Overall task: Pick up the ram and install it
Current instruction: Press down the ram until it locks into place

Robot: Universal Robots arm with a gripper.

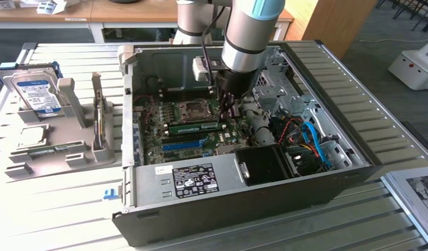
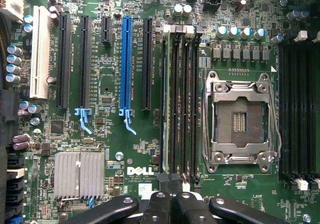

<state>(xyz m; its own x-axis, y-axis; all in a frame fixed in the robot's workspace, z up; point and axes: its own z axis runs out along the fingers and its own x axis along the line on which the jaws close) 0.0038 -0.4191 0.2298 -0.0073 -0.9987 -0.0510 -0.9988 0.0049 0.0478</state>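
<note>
The work stands at the install step, late in it by the look of things: the ram (image 1: 194,126) is no longer out on the counter (image 1: 60,214) but lies on edge in a memory slot inside the open case (image 1: 234,209), just at 6 o'clock of the CPU socket (image 1: 196,109) in the exterior view, with the blue slot (image 1: 182,145) a little further toward 6 o'clock. The gripper (image 1: 230,107) hangs inside the case near the ram's 3 o'clock end, slightly above it; whether it touches the stick cannot be told. Its fingers are drawn together with no gap, and in the wrist view they sit pinched over the end of the memory slots with nothing visible between them, so it appears to hold nothing. This posture suits pressing more than carrying, which suggests the stick is being pushed home or has just been seated. Whether it is fully down and the slot's end latches have snapped in cannot be told. Finishing the seat would call for straight downward pressure in line with the slot, spread along the stick so that neither end stays proud, and for keeping clear of the socket close beside it. A hard drive (image 1: 36,94) stands in a grey rack (image 1: 60,151) on the counter, at 9 o'clock of the case.
</note>
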